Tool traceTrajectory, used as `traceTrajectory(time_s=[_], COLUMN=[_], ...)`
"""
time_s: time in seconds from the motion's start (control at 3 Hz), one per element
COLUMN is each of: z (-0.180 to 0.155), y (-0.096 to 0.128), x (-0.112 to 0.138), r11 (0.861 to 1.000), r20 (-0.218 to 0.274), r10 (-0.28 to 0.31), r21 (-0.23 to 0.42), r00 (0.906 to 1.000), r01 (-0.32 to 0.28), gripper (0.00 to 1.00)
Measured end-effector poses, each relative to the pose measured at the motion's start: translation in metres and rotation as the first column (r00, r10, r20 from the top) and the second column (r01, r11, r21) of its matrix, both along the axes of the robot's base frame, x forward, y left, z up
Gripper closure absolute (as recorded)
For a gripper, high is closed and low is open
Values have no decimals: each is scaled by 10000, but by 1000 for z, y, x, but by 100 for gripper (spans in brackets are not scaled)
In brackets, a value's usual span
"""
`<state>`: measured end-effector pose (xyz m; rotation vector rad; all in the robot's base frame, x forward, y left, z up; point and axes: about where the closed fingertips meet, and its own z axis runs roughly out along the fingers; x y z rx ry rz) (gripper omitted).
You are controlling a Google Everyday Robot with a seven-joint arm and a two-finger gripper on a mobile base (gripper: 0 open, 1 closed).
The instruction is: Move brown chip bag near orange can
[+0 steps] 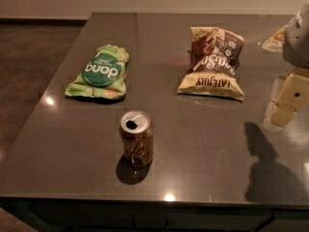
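Observation:
The brown chip bag [213,63] lies flat on the dark table [203,144], right of centre toward the back, with its tan-yellow band facing me. The orange can [136,138] stands upright near the front edge, left of centre, its top opened. My gripper [288,100] hangs at the right edge of the view, a cream-coloured part below a grey body, to the right of the bag and apart from it. It holds nothing that I can see.
A green "dang" bag [99,74] lies at the left of the table, behind the can. A tan finger of the gripper shows partly at far right. The table's front edge [145,197] is close; floor lies to the left.

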<state>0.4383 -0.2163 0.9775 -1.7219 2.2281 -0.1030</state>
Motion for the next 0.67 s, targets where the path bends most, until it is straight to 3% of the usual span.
traceTrajectory(time_s=[0.33,0.67], z=[0,-3], y=[0,-4], x=[0,34], r11=[10000,9893], r20=[0,279], r10=[0,1342], r21=[0,-607], r00=[10000,9906], r01=[0,-1323], gripper=[0,0])
